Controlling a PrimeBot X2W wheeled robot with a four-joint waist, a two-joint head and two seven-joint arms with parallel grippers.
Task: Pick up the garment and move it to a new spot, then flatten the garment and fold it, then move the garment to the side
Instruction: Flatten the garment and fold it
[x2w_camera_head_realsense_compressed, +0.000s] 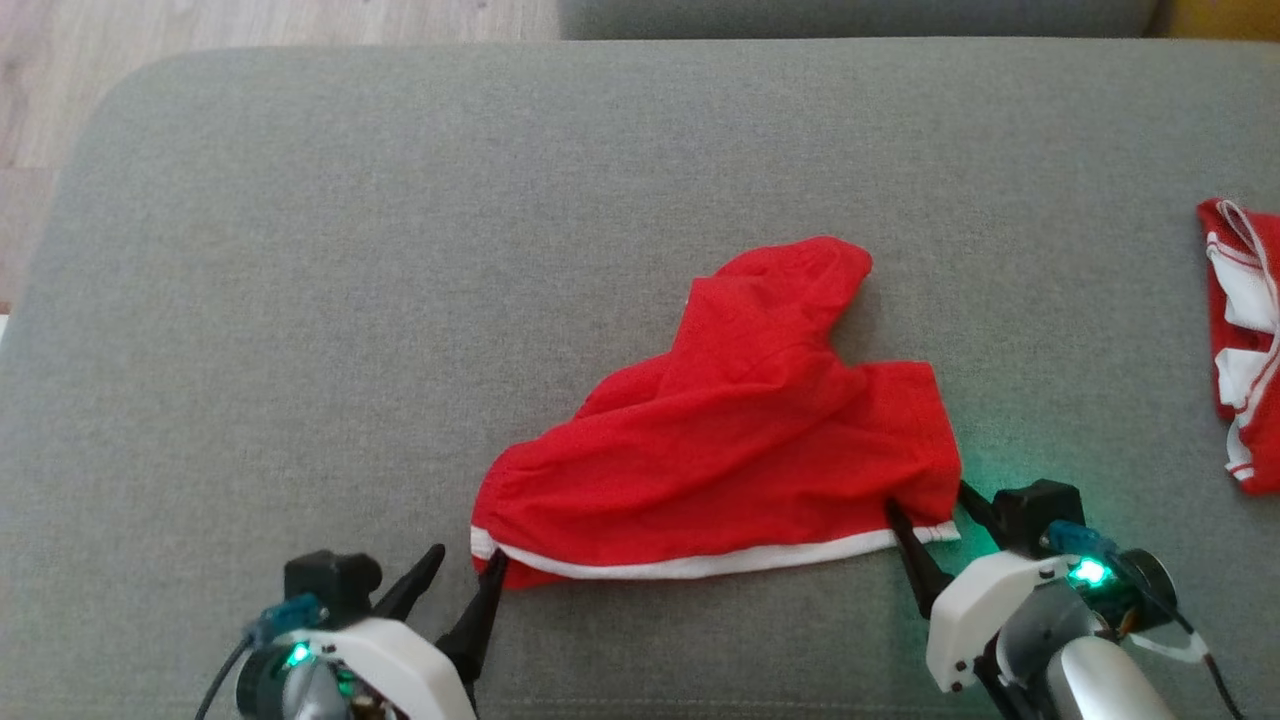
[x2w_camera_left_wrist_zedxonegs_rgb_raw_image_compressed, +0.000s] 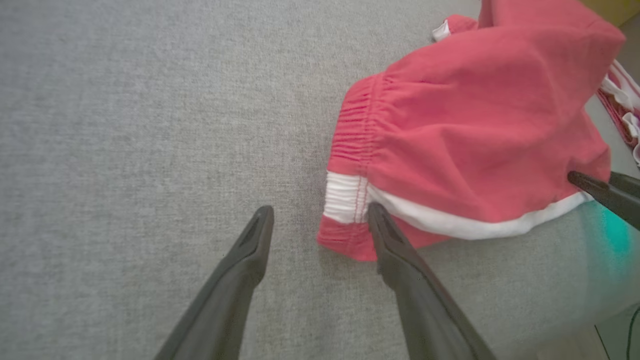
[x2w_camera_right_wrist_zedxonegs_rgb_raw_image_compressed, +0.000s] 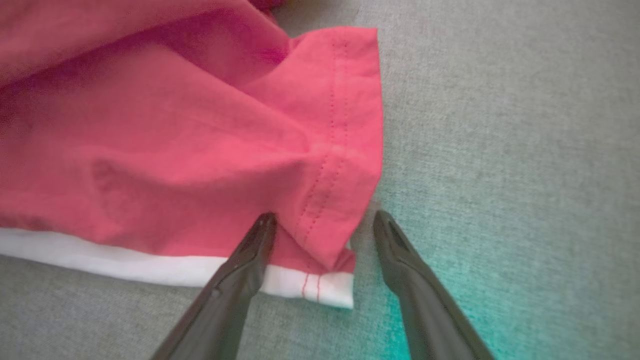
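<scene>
Head view: left tool (x2w_camera_head_realsense_compressed: 467, 555), right tool (x2w_camera_head_realsense_compressed: 928, 497) spread, touching garment (x2w_camera_head_realsense_compressed: 740, 440).

left pincer (x2w_camera_head_realsense_compressed: 468, 553) spread wide | right pincer (x2w_camera_head_realsense_compressed: 926, 495) spread wide | both pointing forward

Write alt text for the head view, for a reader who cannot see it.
A crumpled red garment with a white hem band lies on a grey cushion. Both grippers are open at its near edge: the left gripper by the left corner, the right gripper straddling the right corner. Another red-and-white garment lies at the right edge.
</scene>
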